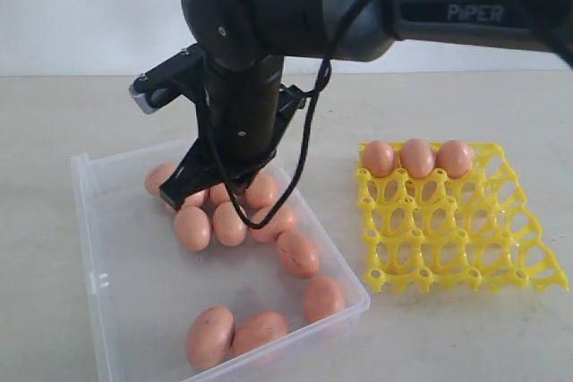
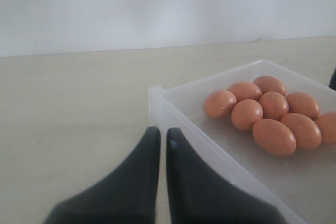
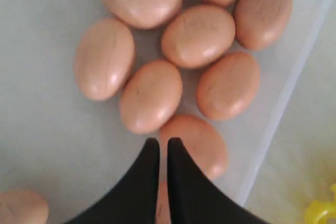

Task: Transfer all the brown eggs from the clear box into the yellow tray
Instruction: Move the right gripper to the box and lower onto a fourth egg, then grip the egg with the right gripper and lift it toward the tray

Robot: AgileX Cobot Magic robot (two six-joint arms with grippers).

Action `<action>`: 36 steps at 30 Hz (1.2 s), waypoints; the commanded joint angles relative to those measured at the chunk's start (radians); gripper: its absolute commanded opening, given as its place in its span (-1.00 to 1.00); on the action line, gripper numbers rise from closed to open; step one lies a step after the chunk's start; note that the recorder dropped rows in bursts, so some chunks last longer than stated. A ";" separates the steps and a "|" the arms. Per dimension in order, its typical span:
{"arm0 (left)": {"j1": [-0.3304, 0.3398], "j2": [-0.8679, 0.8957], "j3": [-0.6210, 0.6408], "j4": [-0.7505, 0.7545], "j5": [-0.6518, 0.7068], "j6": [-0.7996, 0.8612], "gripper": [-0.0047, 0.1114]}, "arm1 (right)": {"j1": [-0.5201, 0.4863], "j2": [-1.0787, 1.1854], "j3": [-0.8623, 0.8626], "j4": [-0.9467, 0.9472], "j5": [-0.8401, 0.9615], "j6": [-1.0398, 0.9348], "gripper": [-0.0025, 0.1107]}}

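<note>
Several brown eggs (image 1: 229, 224) lie in the clear box (image 1: 89, 248) on the left, most in a cluster at its far end and three near its front wall. Three more eggs (image 1: 417, 157) sit in the back row of the yellow tray (image 1: 466, 239) on the right. My right gripper (image 1: 175, 192) reaches across into the box and hangs shut just over the cluster. Its tips (image 3: 159, 142) hold nothing, with one egg (image 3: 197, 142) right beneath them. My left gripper (image 2: 163, 131) is shut and empty above the table, just outside a corner of the box (image 2: 178, 108).
A black cable (image 1: 304, 149) loops down from the right arm over the box's right side. The beige table (image 1: 448, 337) surrounds box and tray, with a white wall behind. A corner of the yellow tray (image 3: 320, 211) shows beyond the box wall in the right wrist view.
</note>
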 commanded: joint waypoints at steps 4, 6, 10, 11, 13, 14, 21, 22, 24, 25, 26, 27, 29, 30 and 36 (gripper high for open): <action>-0.006 -0.002 0.004 0.002 -0.009 0.001 -0.85 | 0.000 0.097 -0.097 0.005 -0.013 0.023 -0.24; -0.006 -0.002 0.004 0.002 -0.009 0.001 -0.85 | 0.000 0.111 -0.097 0.005 -0.013 0.028 -0.09; -0.006 -0.002 0.004 0.002 -0.009 0.001 -0.85 | 0.000 0.133 -0.097 -0.001 -0.025 0.080 -0.07; -0.006 -0.002 0.004 0.002 -0.009 0.001 -0.85 | 0.000 0.140 -0.097 -0.004 -0.033 0.096 -0.07; -0.006 -0.002 0.004 0.002 -0.009 0.001 -0.85 | 0.000 0.156 -0.097 -0.020 -0.045 0.123 -0.07; -0.006 -0.002 0.004 0.002 -0.009 0.001 -0.85 | -0.002 0.160 -0.097 -0.024 -0.050 0.137 -0.07; -0.006 -0.002 0.004 0.002 -0.009 0.001 -0.85 | -0.018 0.202 -0.097 -0.027 -0.065 0.269 -0.07; -0.006 -0.002 0.004 0.002 -0.009 0.001 -0.85 | -0.023 0.204 -0.097 -0.020 -0.072 0.282 -0.07; -0.006 -0.002 0.004 0.002 -0.009 0.001 -0.85 | -0.035 0.218 -0.097 0.000 -0.082 0.301 -0.07; -0.006 -0.002 0.004 0.002 -0.009 0.001 -0.85 | -0.039 0.226 -0.097 0.008 -0.082 0.306 -0.07; -0.006 -0.002 0.004 0.002 -0.009 0.001 -0.85 | -0.043 0.234 -0.097 0.020 -0.084 0.306 -0.07; -0.006 -0.002 0.004 0.002 -0.009 0.001 -0.85 | -0.047 0.240 -0.097 0.028 -0.084 0.306 -0.07; -0.006 -0.002 0.004 0.002 -0.009 0.001 -0.85 | -0.049 0.249 -0.097 0.046 -0.084 0.306 -0.08; -0.006 -0.002 0.004 0.002 -0.009 0.001 -0.85 | -0.049 0.251 -0.097 0.046 -0.084 0.306 -0.08; -0.006 -0.002 0.004 0.002 -0.009 0.001 -0.85 | -0.049 0.249 -0.097 0.042 -0.084 0.306 -0.62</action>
